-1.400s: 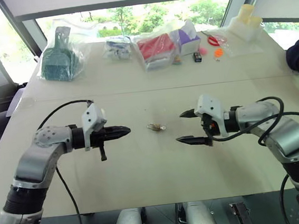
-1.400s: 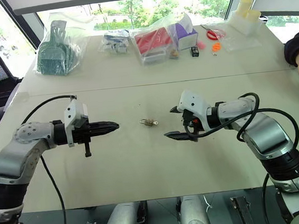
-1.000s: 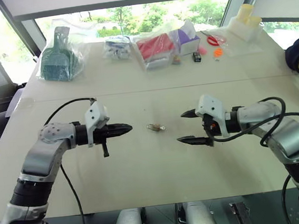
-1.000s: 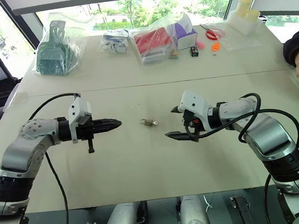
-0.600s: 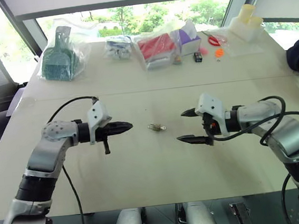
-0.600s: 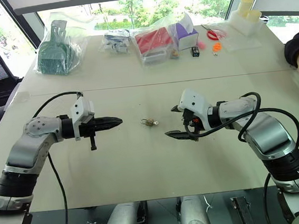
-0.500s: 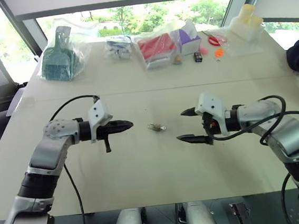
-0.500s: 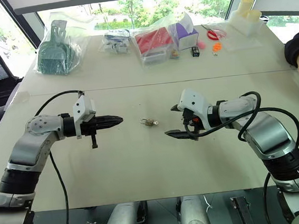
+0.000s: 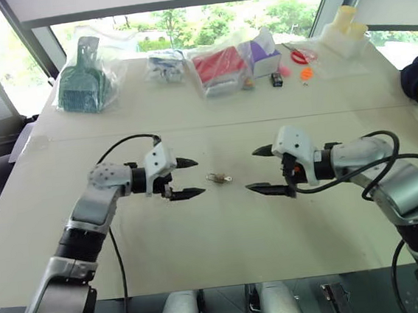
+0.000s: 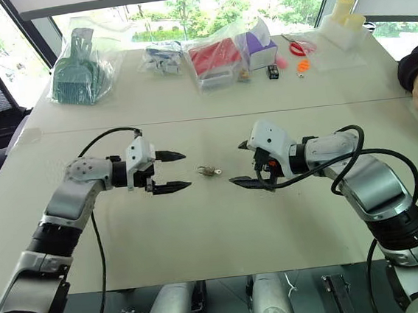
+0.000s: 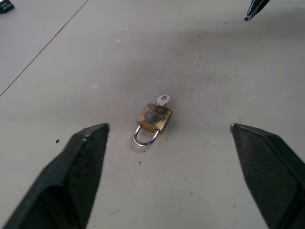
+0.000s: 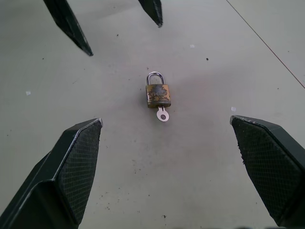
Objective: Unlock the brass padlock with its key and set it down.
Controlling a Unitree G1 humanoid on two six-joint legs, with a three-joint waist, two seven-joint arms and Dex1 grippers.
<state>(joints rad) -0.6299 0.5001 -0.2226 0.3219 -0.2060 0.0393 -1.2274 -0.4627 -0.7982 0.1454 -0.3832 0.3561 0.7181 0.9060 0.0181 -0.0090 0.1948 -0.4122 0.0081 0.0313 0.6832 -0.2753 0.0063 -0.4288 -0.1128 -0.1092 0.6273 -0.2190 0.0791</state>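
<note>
From the left eye view, the brass padlock lies flat on the bare middle of the table, between the two arms; the left gripper hangs just beside it with its black fingers spread and nothing in them, and the right gripper faces it from the other side, likewise spread and empty, a little farther off. The right eye view shows the same: the padlock sits apart from both, the left fingertips the closer pair. In the left wrist view the padlock lies straight ahead between the parted fingers, its silvery shackle toward this gripper and the key sticking out of the far end, so its long axis runs roughly along the gripper's line of reach. In the right wrist view it is the reverse: the key points at the right gripper and the shackle away. I judge that this suits the left gripper taking the body while the right takes the key.
</note>
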